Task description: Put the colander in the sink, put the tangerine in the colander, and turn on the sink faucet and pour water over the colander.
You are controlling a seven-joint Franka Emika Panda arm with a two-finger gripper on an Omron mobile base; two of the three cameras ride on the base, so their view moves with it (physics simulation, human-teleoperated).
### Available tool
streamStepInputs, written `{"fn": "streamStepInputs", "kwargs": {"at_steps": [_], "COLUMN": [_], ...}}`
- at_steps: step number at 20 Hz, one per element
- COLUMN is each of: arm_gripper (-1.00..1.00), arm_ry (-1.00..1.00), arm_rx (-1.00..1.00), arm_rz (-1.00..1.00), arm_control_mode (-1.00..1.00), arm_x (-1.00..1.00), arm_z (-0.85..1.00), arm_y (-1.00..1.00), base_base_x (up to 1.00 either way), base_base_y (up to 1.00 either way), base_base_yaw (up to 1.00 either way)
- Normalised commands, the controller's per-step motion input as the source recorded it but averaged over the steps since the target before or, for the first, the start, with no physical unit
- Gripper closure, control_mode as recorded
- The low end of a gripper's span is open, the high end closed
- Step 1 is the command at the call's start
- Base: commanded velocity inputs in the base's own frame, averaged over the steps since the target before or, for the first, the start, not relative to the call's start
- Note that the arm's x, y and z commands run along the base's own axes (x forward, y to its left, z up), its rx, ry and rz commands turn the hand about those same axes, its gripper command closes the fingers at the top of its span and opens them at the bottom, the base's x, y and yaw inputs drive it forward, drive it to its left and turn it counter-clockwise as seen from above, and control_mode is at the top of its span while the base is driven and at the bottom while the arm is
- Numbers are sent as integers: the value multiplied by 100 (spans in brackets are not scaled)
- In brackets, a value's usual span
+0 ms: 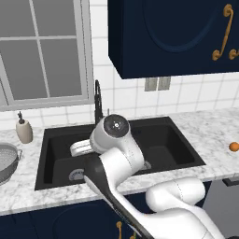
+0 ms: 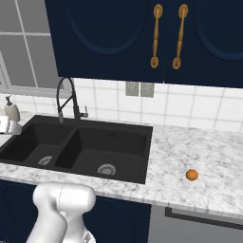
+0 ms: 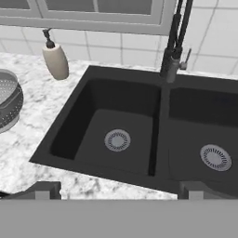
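Observation:
The silver perforated colander [image 1: 4,161] [image 3: 7,104] stands on the marble counter left of the black double sink [image 1: 50,150] [image 2: 128,142] [image 3: 69,125]. Far to the right of the sink, the orange tangerine [image 1: 234,146] [image 2: 191,174] rests on the counter. The dark gooseneck sink faucet [image 1: 98,100] [image 2: 66,99] [image 3: 174,51] rises behind the divider. My gripper [image 3: 118,191] is open wide and empty, hovering over the front of the left basin and looking down into it. The colander is off to its left.
A beige soap dispenser [image 1: 24,130] [image 2: 11,111] [image 3: 55,60] stands behind the sink's left corner, near the colander. Navy wall cabinets [image 2: 142,38] hang above, and a window [image 1: 42,51] is behind. My own arm [image 1: 116,158] crosses over the sink.

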Motion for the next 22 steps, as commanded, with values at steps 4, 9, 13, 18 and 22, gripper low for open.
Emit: {"fn": "streamStepInputs", "kwargs": {"at_steps": [4,9,13,18,22], "arm_gripper": [-100,-100,-100,-100,-100], "arm_ry": [0,4,4,16,21], "arm_rx": [0,0,0,0,0], "arm_rz": [8,12,12,8,7], "arm_control_mode": [-100,-100,-100,-100,-100], "arm_x": [23,61,98,83,22], "arm_z": [-8,-14,-27,-24,-11], "arm_y": [100,100,89,31,34], "base_base_x": [0,0,0,0,0], "base_base_y": [0,0,0,0,0], "base_base_yaw": [0,0,0,0,0]}}
